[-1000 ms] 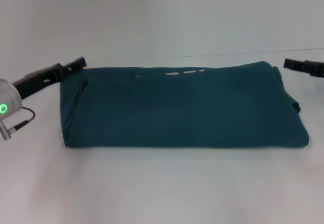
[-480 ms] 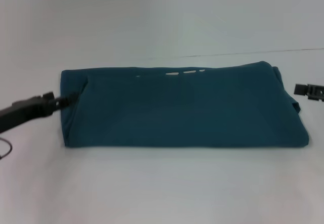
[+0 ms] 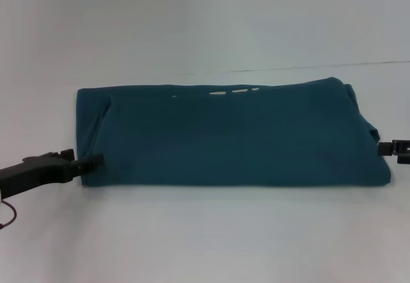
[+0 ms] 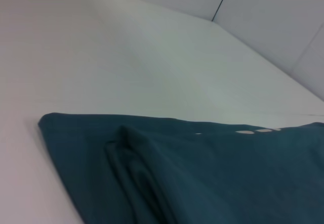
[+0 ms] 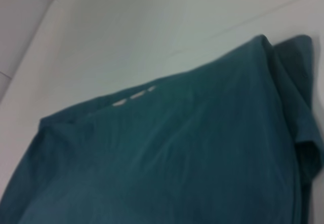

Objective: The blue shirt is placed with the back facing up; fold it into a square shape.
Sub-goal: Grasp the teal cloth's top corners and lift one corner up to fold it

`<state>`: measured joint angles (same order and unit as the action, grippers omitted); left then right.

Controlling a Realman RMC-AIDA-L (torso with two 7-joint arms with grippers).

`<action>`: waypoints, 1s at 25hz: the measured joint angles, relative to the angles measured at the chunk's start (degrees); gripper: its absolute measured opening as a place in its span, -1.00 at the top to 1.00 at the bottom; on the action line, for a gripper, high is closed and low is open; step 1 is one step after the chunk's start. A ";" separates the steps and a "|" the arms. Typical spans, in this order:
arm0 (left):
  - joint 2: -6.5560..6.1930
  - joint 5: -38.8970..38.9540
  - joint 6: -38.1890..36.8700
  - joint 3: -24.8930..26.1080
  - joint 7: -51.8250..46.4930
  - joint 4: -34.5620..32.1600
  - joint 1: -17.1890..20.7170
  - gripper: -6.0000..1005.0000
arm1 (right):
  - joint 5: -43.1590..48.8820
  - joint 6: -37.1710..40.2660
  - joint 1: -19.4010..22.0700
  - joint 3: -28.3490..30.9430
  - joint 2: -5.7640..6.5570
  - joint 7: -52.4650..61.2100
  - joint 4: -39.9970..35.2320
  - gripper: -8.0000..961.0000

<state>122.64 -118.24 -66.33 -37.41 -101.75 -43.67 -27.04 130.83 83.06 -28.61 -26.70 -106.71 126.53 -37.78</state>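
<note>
The blue shirt lies flat on the white table as a wide, folded rectangle, long side across my view. A sleeve fold bunches at its right end. My left gripper reaches in low from the left, its tip at the shirt's near left corner. My right gripper pokes in from the right edge of the head view, hovering just above the shirt's right side close to the near corner. The left wrist view shows the blue shirt with layered folds at its left end. In the right wrist view the blue shirt fills most of the picture.
The white table stretches all around the shirt. A thin seam line runs across it behind the shirt. A dark cable hangs from my left arm at the lower left.
Both grippers have moved from the shirt's far corners toward me along its short sides, and now sit at the near corners. The shirt has not shifted.
</note>
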 joint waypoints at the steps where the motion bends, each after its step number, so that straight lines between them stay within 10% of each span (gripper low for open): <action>1: 0.00 -0.14 0.31 -0.05 0.03 0.08 -0.02 -0.69 | 0.44 -0.20 -0.05 -0.01 -0.05 0.19 -0.01 -0.72; 25: 1.05 -0.68 7.93 -10.66 1.34 1.04 -1.54 -0.68 | 2.82 -7.22 -1.08 -0.64 -1.65 1.13 3.09 -0.71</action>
<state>123.69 -118.92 -58.40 -48.07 -100.41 -42.62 -28.59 133.66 75.84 -29.69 -27.34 -108.36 127.66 -34.70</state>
